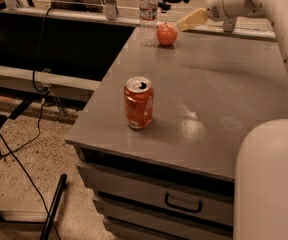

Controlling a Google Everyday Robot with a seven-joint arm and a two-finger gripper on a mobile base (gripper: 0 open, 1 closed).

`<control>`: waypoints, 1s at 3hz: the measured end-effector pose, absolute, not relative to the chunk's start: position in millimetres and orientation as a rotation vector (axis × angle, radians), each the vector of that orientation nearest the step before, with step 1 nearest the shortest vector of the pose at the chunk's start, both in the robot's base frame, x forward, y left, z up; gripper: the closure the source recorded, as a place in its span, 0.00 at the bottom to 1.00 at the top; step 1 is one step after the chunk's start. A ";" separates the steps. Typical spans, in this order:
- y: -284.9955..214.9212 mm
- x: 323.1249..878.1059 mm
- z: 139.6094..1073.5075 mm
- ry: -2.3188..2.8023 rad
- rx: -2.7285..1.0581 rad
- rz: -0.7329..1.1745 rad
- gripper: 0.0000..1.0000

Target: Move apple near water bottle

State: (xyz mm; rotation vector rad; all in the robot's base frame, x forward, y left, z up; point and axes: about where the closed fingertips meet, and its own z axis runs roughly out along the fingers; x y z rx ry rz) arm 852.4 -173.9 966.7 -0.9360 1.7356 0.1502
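The red-orange apple (167,34) sits on the grey table (224,84) at its far edge. It is just right of the clear water bottle (148,14), which has a white cap, and stands close to it or touches it. My gripper (184,25) hangs a little right of and above the apple at the end of the white arm. It is apart from the apple, open and empty. Only its tan finger (194,19) shows clearly.
An orange-red soda can (139,102) stands upright near the table's front left. A drawer with a dark handle (184,204) is under the table top. Black cables (29,149) run over the floor at the left. My white arm (279,14) spans the right side.
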 end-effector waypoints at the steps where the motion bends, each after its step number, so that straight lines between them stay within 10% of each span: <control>1: -195.0 840.8 976.3 1.746 -0.905 0.136 0.00; 3: -228.9 832.8 983.1 1.757 -0.815 0.082 0.00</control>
